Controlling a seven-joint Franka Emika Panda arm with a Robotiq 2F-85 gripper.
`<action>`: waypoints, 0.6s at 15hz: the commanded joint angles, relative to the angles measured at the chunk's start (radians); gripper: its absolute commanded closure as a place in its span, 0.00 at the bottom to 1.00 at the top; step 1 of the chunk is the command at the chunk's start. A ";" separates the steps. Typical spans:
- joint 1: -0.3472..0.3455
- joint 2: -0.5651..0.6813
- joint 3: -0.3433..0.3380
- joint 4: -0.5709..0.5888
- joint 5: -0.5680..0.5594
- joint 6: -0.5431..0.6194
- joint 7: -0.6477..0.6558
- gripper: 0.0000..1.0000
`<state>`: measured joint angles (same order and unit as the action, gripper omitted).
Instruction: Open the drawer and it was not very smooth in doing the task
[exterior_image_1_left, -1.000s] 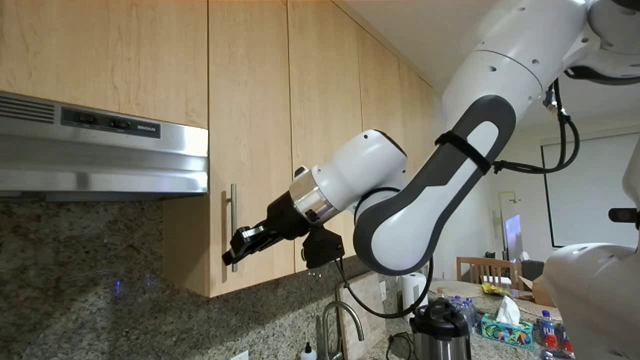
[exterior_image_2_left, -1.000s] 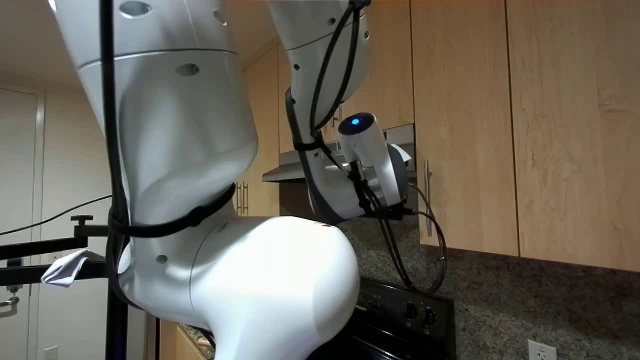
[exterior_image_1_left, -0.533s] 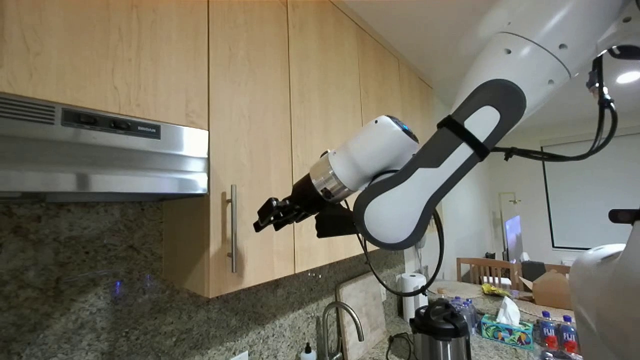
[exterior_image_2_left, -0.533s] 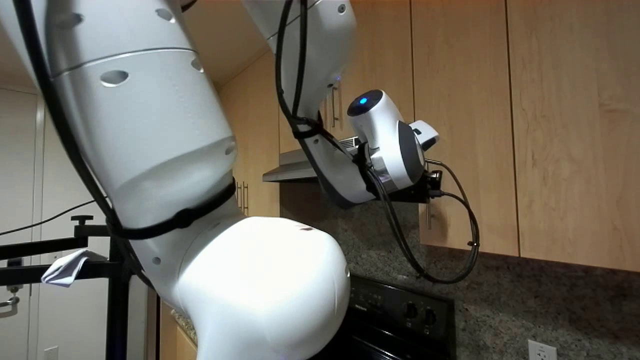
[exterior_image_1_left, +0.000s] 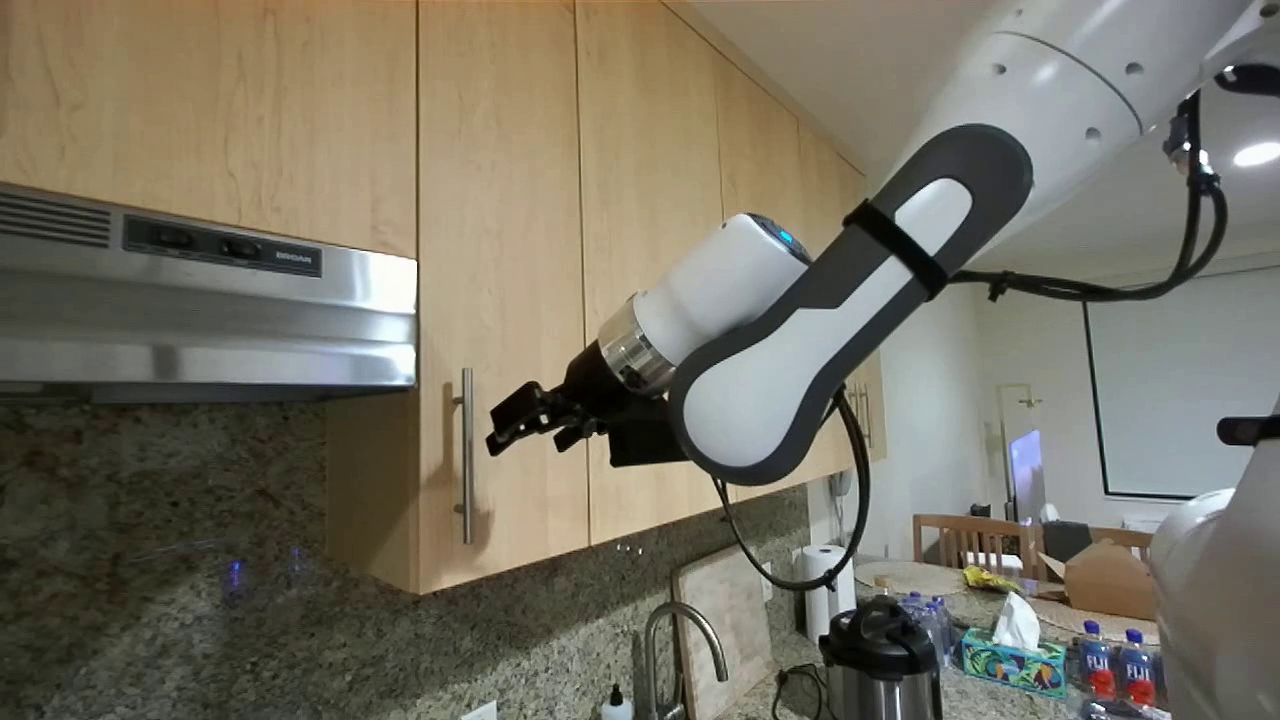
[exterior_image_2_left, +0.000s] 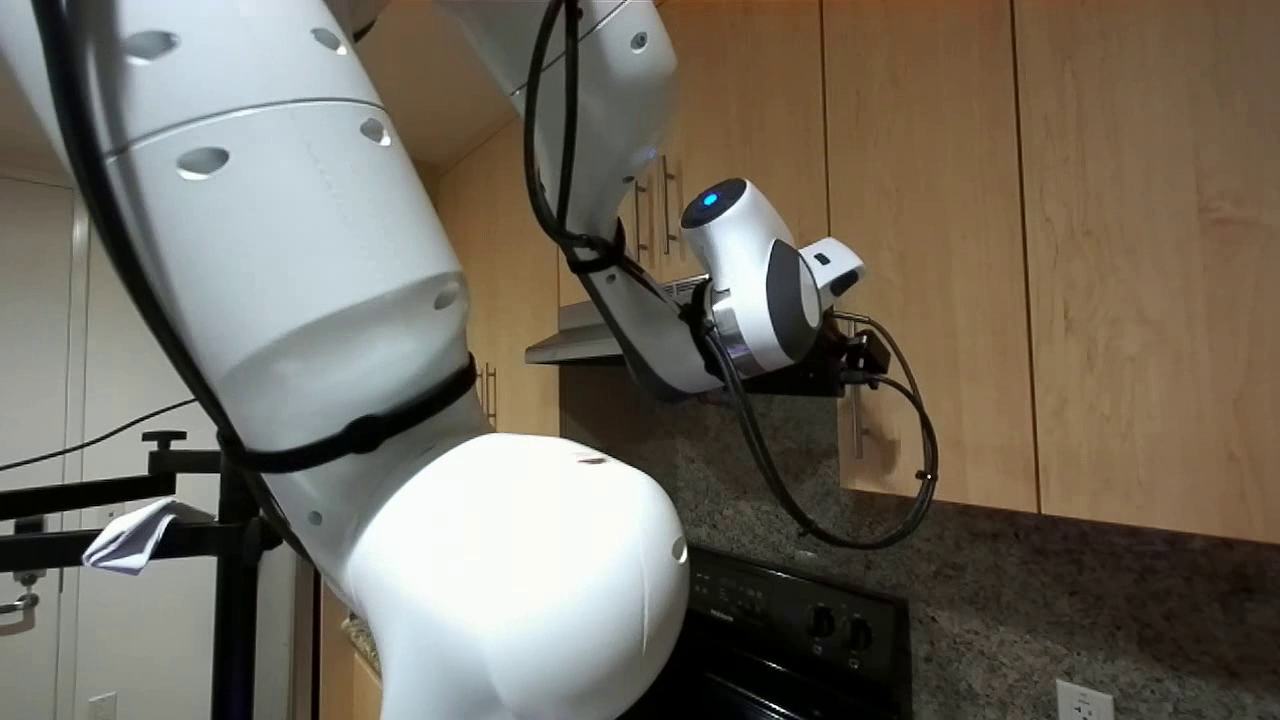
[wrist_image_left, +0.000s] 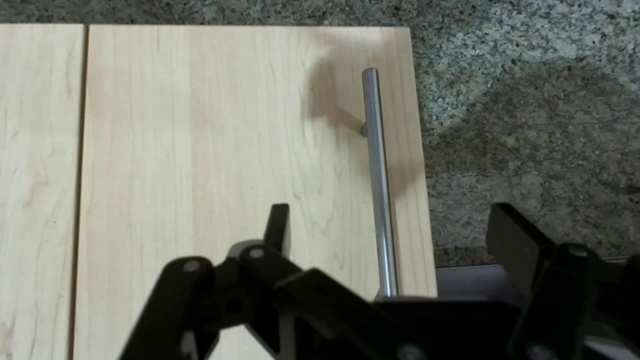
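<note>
The drawer (exterior_image_1_left: 510, 250) is a tall, narrow light-wood cabinet door, flush with its neighbour and closed in both exterior views. Its slim silver bar handle (exterior_image_1_left: 467, 450) stands vertical near one edge. In an exterior view my gripper (exterior_image_1_left: 533, 437) hangs in front of the door, to the right of the handle and apart from it. In the wrist view the gripper (wrist_image_left: 395, 231) is open, its fingers spread wide. Between them, farther off, the handle (wrist_image_left: 377, 150) runs up and down the drawer front (wrist_image_left: 225, 150). Nothing is held; the handle's lower part in this view is hidden behind the gripper body.
A steel range hood (exterior_image_1_left: 250, 320) adjoins the door, under a wider wood cabinet front (exterior_image_1_left: 200, 120). Another wood door (exterior_image_1_left: 640, 250) stands on its far side. Below are a faucet (exterior_image_1_left: 690, 640) and a black-topped pot (exterior_image_1_left: 880, 650). A cable loop (exterior_image_2_left: 920, 480) dangles from the wrist.
The gripper has left the handle's lower end, moving right and up in an exterior view, then slightly back left. Its fingers have spread from together to wide apart. The door has not moved.
</note>
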<state>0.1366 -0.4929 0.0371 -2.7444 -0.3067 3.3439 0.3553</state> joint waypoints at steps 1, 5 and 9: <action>-0.125 0.033 0.116 0.053 0.023 -0.017 0.016 0.00; -0.206 0.082 0.203 0.116 0.018 -0.036 0.018 0.00; -0.214 0.137 0.235 0.171 0.012 -0.060 0.017 0.00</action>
<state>-0.0572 -0.3975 0.2383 -2.6196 -0.3063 3.3087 0.3601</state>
